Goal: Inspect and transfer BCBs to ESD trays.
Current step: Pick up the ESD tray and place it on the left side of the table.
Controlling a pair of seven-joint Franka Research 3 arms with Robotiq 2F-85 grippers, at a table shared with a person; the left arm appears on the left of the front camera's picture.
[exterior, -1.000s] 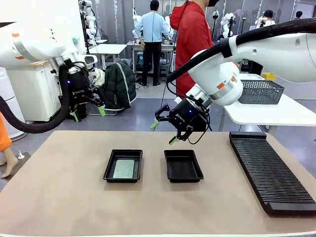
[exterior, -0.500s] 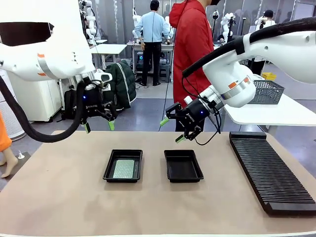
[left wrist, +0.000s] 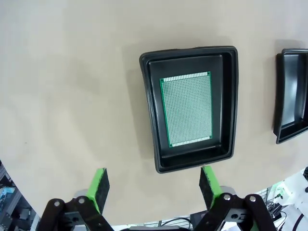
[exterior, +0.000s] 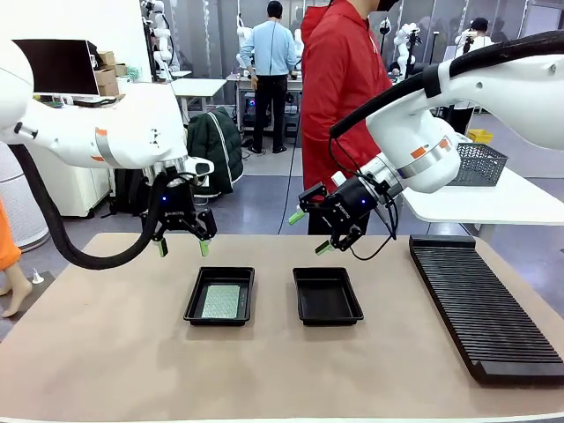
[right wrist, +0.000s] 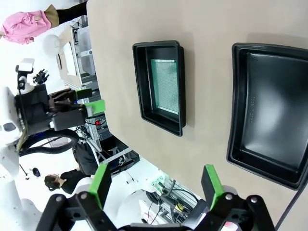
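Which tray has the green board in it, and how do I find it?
Look at the big tan table. Two black trays sit side by side in its middle; pick the tray nearest the left gripper. Only it holds a green board; the other tray is bare inside.

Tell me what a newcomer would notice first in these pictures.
Mid-table, the left ESD tray holds a green BCB, while the right ESD tray beside it is empty. The left gripper and the right gripper hover open near them, holding nothing. A person in red stands at the far side.
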